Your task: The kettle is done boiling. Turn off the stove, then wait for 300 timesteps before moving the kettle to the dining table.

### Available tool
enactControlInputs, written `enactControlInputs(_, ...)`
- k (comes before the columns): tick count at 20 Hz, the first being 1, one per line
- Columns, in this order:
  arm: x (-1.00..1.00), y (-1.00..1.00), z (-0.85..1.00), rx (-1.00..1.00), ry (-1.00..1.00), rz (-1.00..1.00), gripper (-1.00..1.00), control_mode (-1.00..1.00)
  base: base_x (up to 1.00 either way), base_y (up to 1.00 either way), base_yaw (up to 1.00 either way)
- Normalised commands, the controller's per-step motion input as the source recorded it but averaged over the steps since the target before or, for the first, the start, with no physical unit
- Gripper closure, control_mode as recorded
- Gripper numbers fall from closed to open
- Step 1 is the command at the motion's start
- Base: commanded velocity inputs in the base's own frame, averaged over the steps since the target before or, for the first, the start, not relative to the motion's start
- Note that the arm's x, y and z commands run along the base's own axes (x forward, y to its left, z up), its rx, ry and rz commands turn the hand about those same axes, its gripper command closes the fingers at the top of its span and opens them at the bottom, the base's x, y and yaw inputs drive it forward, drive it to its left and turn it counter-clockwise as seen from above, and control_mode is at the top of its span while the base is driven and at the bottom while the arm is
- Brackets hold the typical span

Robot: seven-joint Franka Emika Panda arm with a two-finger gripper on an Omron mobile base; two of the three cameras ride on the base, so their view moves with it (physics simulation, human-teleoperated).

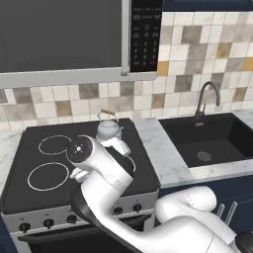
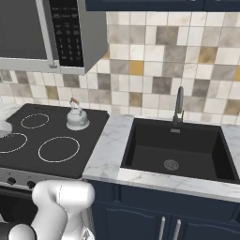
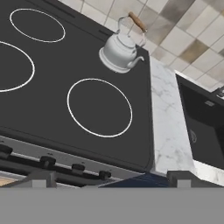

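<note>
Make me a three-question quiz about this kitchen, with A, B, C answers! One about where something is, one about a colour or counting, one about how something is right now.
1. Where is the kettle?
A. in the sink
B. on the stove's back right burner
C. on the marble counter

2. How many white rings show on the stove?
A. three
B. two
C. six

3. How is the gripper?
A. shut on the kettle
B. shut on a knob
C. open, holding nothing

Answers: 1 B, it sits on the black glass near the tiled wall. 2 A, three rings show across the views. 3 C, its fingertips stand wide apart above the front knobs.
</note>
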Motion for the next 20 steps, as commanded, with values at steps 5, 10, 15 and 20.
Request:
enactControlInputs(5, -0.3, 0.07, -0.27, 0.0, 0.0, 0.0, -1.0, -1.0, 0.0, 0.0, 0.0)
enactControlInputs(10, -0.22, 0.19, -0.26, -0.03, -0.02, 0.0, -1.0, -1.0, 0.0, 0.0, 0.0)
enactControlInputs(15, -0.16, 0.24, -0.34, -0.06, -0.07, 0.01, -1.0, -1.0, 0.0, 0.0, 0.0)
enactControlInputs(20, -0.15, 0.26, -0.34, -0.07, -0.11, 0.02, -1.0, -1.0, 0.0, 0.0, 0.0)
